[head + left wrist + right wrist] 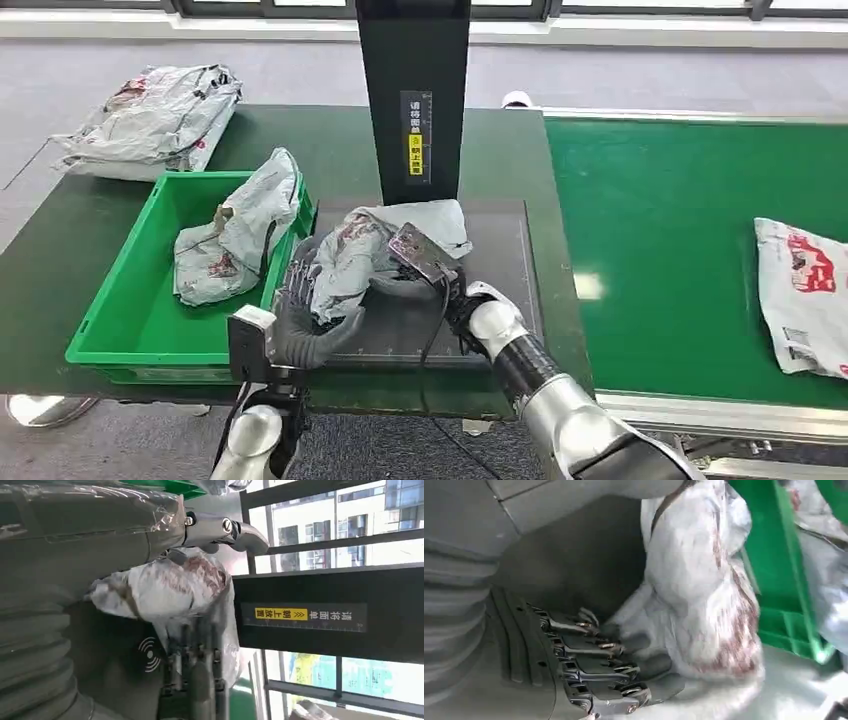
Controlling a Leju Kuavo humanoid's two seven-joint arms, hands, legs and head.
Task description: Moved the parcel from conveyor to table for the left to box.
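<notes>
Parcel: the crumpled grey bag (352, 255) lies on the dark pad (500, 250) of the table (60, 260), just beside the green bin (110, 340), between my two hands.
Left hand: my left hand (305, 320) comes up from below at the bag's bin-side edge, its dark fingers (195, 650) curled up against the plastic; I judge it is holding the bag, though the grip looks shallow.
Right hand: my right hand (425, 255) rests on the bag's far side, its fingers (594, 650) bent and pressing into the plastic; whether they pinch it or merely lean on it I cannot tell.
Risk, slip: the film is slack and glossy, so a lift may pull out a fold and leave the bulk on the pad.
Risk, tug: if both my hands keep hold while the right one moves, the bag may stretch or tear between them.
Risk, bin wall: the near rim stands right beside the bag, and a low carry could snag it there.
Risk, crowding: another bag (230, 235) already lies in the bin, so mine may land on top and slide.
</notes>
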